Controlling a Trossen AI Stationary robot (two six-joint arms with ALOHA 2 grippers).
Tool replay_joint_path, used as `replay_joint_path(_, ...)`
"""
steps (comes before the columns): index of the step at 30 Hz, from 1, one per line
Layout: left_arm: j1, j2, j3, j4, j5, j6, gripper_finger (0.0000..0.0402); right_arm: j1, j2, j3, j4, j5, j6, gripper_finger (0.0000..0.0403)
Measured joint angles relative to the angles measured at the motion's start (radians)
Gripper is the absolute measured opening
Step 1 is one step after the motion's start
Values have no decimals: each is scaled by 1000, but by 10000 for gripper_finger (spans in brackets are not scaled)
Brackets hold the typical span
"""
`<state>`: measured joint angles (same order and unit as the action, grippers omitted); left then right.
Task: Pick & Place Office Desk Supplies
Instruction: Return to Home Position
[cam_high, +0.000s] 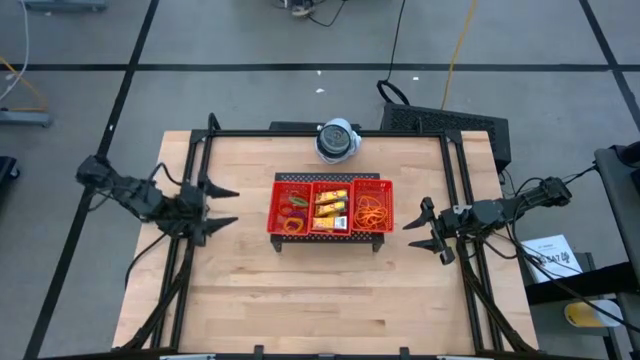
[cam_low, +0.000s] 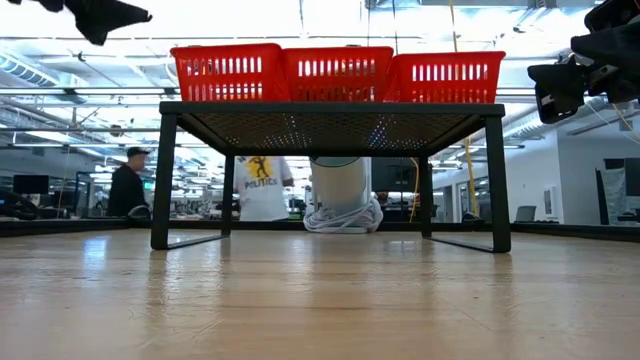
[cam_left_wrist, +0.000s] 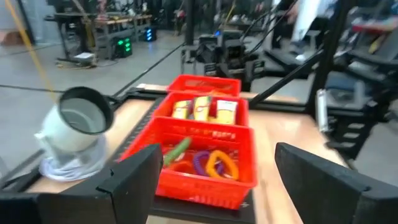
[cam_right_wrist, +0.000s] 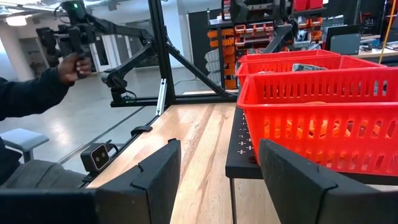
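The red mesh tray (cam_high: 330, 183) stands on a black perforated stand (cam_low: 330, 125) at the table's middle. Coloured rings (cam_high: 293, 212) lie in its left compartment, yellow packets (cam_high: 331, 208) in the middle one, and orange rubber bands (cam_high: 372, 208) in the right one. My left gripper (cam_high: 236, 207) hovers open to the left of the tray, pointing at it. In the left wrist view the rings (cam_left_wrist: 205, 162) and packets (cam_left_wrist: 205, 109) lie beyond its fingers. My right gripper (cam_high: 418, 228) waits open just right of the tray, nothing between its fingers.
A round white-grey device (cam_high: 338, 140) sits at the far edge behind the tray, on a coiled cable. Black frame rails (cam_high: 200, 150) run along the table's left and right sides. Bare wood lies in front of the stand (cam_high: 320, 290). A person's hand (cam_right_wrist: 71, 65) holds a controller beyond the table.
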<state>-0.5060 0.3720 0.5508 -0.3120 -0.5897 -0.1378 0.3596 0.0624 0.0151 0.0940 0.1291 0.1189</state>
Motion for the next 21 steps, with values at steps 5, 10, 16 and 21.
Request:
replay_joint_path(5,0,-138,-160,173,81,43,315,0,0,0,0,0,0,206)
replay_joint_path(10,1,-278,-281,261,187,101,324,0,0,0,0,0,0,206)
replay_joint_path(16,1,-365,-345,271,310,116,325,0,0,0,1,0,0,206)
replay_joint_path(21,0,-366,-368,281,362,118,316,0,0,0,1,0,0,206)
